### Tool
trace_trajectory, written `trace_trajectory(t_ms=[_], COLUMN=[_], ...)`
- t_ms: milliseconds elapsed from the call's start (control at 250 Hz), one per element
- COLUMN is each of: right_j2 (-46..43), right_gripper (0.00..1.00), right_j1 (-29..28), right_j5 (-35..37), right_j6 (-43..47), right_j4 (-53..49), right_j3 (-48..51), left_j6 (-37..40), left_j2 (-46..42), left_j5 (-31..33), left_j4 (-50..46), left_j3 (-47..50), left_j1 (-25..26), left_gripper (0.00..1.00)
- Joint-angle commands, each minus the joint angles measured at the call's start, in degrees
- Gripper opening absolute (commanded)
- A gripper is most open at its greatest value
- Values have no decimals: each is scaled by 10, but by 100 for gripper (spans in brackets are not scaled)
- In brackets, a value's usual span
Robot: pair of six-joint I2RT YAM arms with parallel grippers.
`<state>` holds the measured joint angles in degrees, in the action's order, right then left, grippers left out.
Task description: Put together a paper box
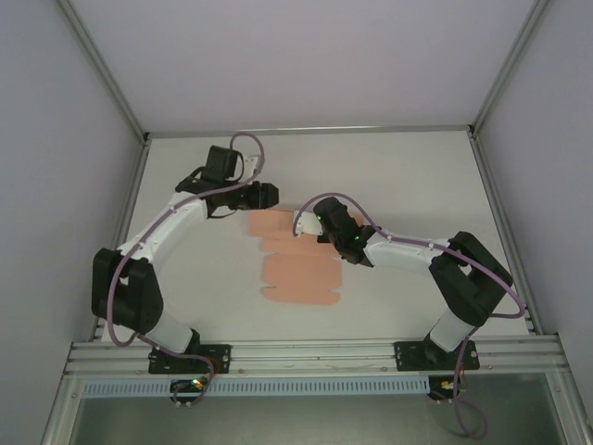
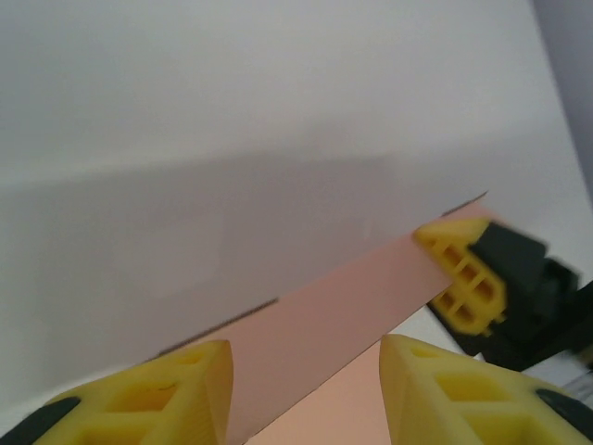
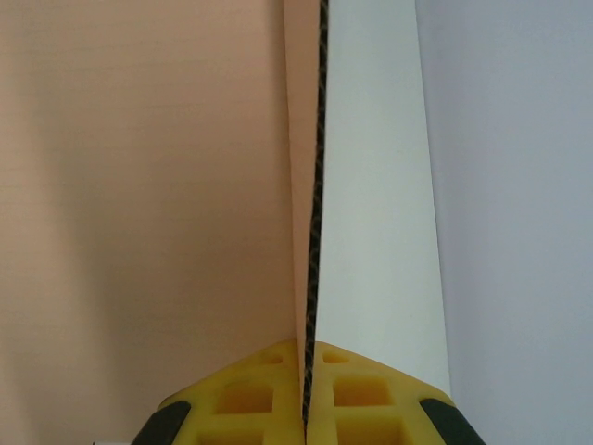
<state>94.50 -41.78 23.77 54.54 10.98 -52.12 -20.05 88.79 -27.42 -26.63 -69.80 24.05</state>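
The paper box (image 1: 301, 271) is a salmon-pink die-cut sheet lying mostly flat in the middle of the table. Its far strip (image 2: 334, 311) is folded up on edge. My right gripper (image 1: 302, 222) is shut on that raised strip at its right end. In the right wrist view the card (image 3: 139, 185) runs edge-on out of the closed gripper (image 3: 307, 345). My left gripper (image 1: 274, 197) hovers at the sheet's far left corner. Seen from the left wrist, the gripper (image 2: 306, 343) is open, straddling the raised strip without touching it, with the right gripper's yellow fingers (image 2: 463, 271) beyond.
The white table (image 1: 408, 176) is enclosed by pale walls with metal posts at the far corners (image 1: 146, 139). An aluminium rail (image 1: 315, 356) carrying both arm bases runs along the near edge. Both arms reach inward over the sheet's far end.
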Motion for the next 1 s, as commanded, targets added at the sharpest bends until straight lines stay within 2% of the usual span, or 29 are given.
trace_trajectory(t_ms=[0, 220, 323, 471, 595, 703, 815, 994], right_j2=[-9, 0, 0, -13, -16, -11, -7, -4], right_gripper=[0, 0, 0, 0, 0, 0, 0, 0], right_j1=[1, 1, 4, 9, 2, -1, -7, -18], right_j5=[-3, 8, 26, -1, -15, -21, -24, -45], right_j6=[-28, -52, -74, -121, -117, -128, -135, -143], right_j4=[1, -7, 14, -9, 3, -5, 10, 21], right_j3=[-1, -13, -17, -29, -17, -15, -3, 5], left_j6=[2, -33, -40, -66, -135, -201, -258, -318], left_j2=[-11, -12, -5, -1, 0, 2, 12, 34], left_j5=[-14, -71, -71, -84, -126, -121, -111, -46], left_j4=[-3, 60, 58, 95, 221, 347, 453, 574], left_j3=[22, 62, 67, 94, 132, 164, 188, 213], left_j1=[11, 22, 28, 33, 32, 32, 33, 44], left_gripper=[45, 42, 40, 38, 36, 35, 34, 31])
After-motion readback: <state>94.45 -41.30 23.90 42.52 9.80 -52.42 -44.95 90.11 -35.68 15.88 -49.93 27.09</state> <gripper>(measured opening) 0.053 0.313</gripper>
